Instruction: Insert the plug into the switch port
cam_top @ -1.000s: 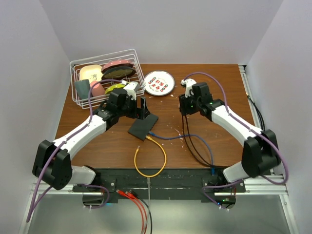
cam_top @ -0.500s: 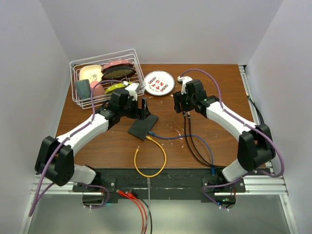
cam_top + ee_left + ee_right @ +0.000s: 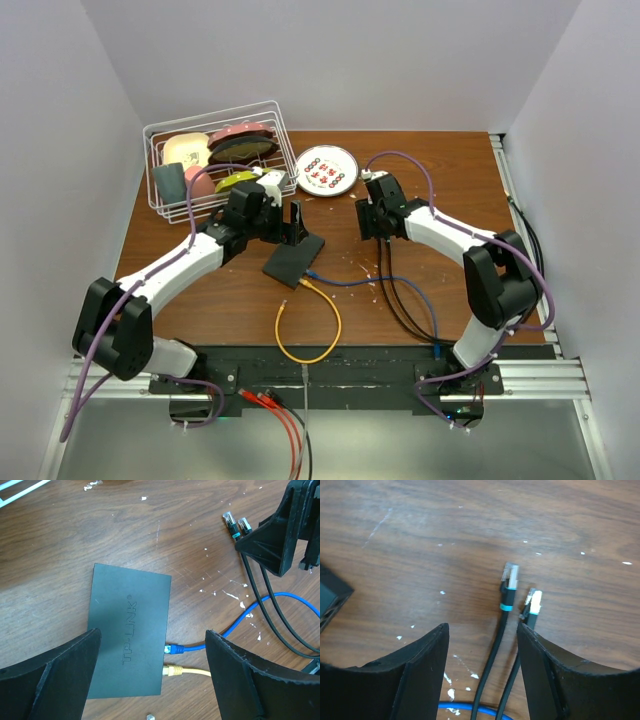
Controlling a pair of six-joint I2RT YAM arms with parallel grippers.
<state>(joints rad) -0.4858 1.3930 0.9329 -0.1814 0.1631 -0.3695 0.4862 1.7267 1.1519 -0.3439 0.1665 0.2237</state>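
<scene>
The flat black switch box (image 3: 293, 262) lies on the brown table; in the left wrist view (image 3: 127, 640) it reads TP-LINK. A blue plug (image 3: 174, 649) and a yellow plug (image 3: 173, 670) sit in ports on its right edge. My left gripper (image 3: 296, 226) hovers open over the box (image 3: 153, 634), holding nothing. Two loose black-cable plugs (image 3: 509, 577) (image 3: 534, 602) lie side by side on the wood. My right gripper (image 3: 376, 230) is open just above them (image 3: 482, 630), with both black cables running between its fingers. A corner of the switch's port edge (image 3: 330, 600) shows at far left.
A white wire basket (image 3: 215, 150) with several items stands at the back left, with a patterned plate (image 3: 327, 170) beside it. A yellow cable loop (image 3: 310, 325) and a blue cable (image 3: 370, 280) lie in front of the switch. Red cables (image 3: 285, 420) hang at the near edge.
My right gripper has moved down over the ends of the black cables. My left arm has hardly moved.
</scene>
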